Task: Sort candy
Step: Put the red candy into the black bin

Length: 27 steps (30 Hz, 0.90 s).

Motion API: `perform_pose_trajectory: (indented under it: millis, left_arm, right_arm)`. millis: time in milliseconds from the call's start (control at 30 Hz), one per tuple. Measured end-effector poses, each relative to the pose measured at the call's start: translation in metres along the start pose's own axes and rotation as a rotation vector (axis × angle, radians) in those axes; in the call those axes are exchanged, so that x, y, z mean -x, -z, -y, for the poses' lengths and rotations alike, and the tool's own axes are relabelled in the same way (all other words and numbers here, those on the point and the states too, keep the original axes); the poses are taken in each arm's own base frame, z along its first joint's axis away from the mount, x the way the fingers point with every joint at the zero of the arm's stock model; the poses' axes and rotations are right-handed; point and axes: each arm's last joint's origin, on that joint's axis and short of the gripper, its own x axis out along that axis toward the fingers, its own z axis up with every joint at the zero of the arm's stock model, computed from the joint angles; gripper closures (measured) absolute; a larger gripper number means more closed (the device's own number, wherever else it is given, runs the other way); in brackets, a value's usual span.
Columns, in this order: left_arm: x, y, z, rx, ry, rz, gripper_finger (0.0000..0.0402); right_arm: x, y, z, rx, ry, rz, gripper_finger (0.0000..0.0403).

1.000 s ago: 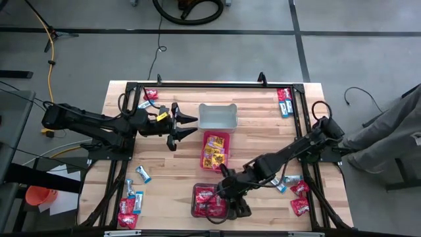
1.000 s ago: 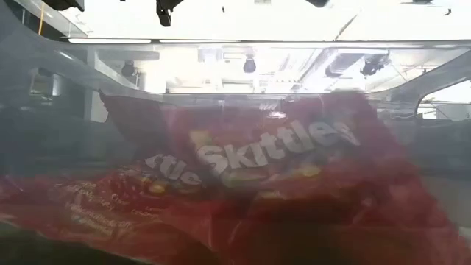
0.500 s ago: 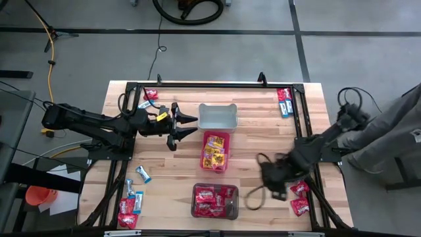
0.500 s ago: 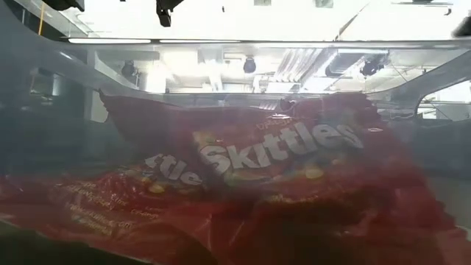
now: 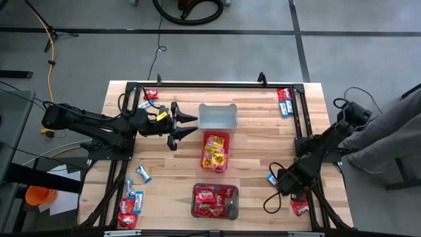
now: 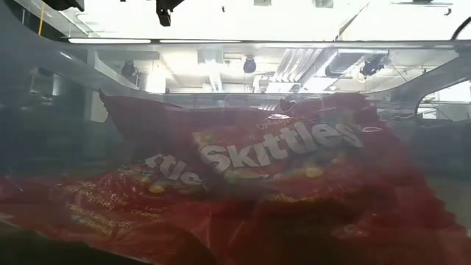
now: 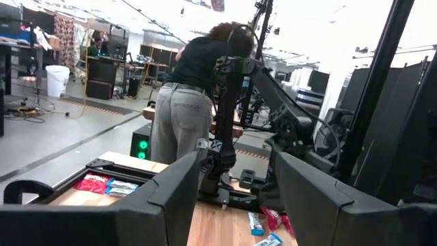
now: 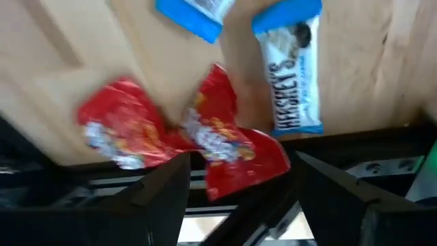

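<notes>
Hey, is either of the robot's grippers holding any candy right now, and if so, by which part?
Nothing is held. The right gripper is open above red packets near the table's right edge; the left gripper is open and empty beside the grey bin.

Three bins [image 5: 217, 116] mid-table, candy [image 5: 130, 201] at corners, right hand [image 5: 290, 187] over packets

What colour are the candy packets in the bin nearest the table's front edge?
Red, the packets in the dark bin; the high view shows them best.
</notes>
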Motion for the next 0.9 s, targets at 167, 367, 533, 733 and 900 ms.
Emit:
perform_pose_trajectory:
  millis: [167, 367, 533, 733, 900]
  left_arm:
    - [0.000, 0.000, 0.000, 0.000, -0.016, 0.003, 0.0218]
    - [0.000, 0.000, -0.001, -0.011, -0.017, 0.000, 0.0218]
    - [0.000, 0.000, -0.001, -0.033, -0.039, 0.003, 0.0218]
    - [0.000, 0.000, -0.001, -0.034, -0.043, 0.004, 0.0218]
    - [0.000, 0.000, -0.002, -0.034, -0.066, 0.008, 0.0218]
  right_arm:
    - [-0.016, -0.001, -0.001, 0.081, -0.022, 0.008, 0.0156]
    - [-0.026, 0.002, 0.003, 0.095, 0.002, 0.003, 0.0156]
    - [-0.029, 0.004, 0.004, 0.129, 0.012, -0.002, 0.0181]
    - [-0.026, 0.003, 0.002, 0.129, 0.001, 0.005, 0.0346]
    - [-0.008, -0.002, -0.009, 0.133, -0.038, 0.063, 0.0379]
